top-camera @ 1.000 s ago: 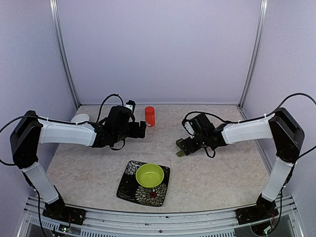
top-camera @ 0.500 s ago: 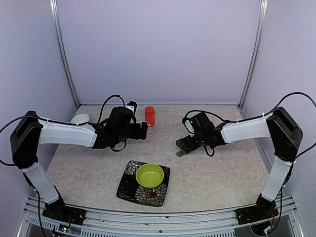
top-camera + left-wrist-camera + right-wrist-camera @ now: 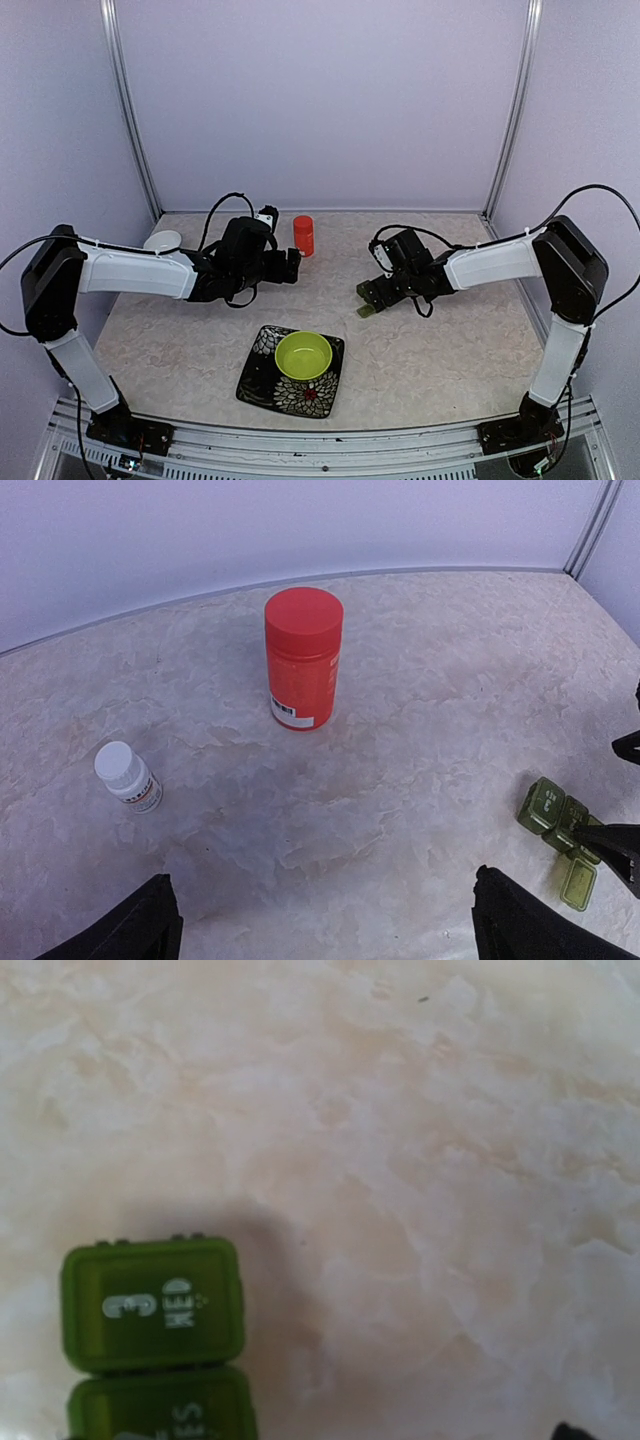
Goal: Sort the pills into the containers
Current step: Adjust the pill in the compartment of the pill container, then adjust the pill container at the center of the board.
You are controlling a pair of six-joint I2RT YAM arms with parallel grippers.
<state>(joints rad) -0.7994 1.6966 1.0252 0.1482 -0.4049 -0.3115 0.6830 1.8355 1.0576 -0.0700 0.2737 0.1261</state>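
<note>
Booth with plain lilac walls (image 3: 320, 100); marbled beige table (image 3: 450, 350).

Near edge: a black flowered plate (image 3: 262, 375) with a lime-green bowl (image 3: 303, 356) on it. The bowl looks empty. Neither arm is near it.

Mid-table, right: the green pillbox (image 3: 368, 311) lies flat, just in front of the right gripper (image 3: 372, 296). The left wrist view shows one end lid flipped open and the other lids down. One dark fingertip overlaps the strip there, but I cannot tell if it touches. Jaws spread wide, nothing held.

Mid-table, left: the left gripper (image 3: 290, 265) points at the orange bottle (image 3: 303, 235). Its fingers are far apart at the edges of its own camera view, with nothing between them.

Far side: the orange bottle stands upright with its red cap on. A small white bottle (image 3: 128, 777) stands to the left of it and well apart, capped. A white round thing (image 3: 160, 240) sits behind the left arm, partly hidden.

Change over the last second: the left gripper has hardly moved. The right forearm has shifted slightly, while its gripper stays by the pillbox. Nothing on the table has moved.

Reading: still the approach. Both bottles are shut and no loose pills are in view, so sorting has not begun. The likely next step is a grasp on the orange bottle.
</note>
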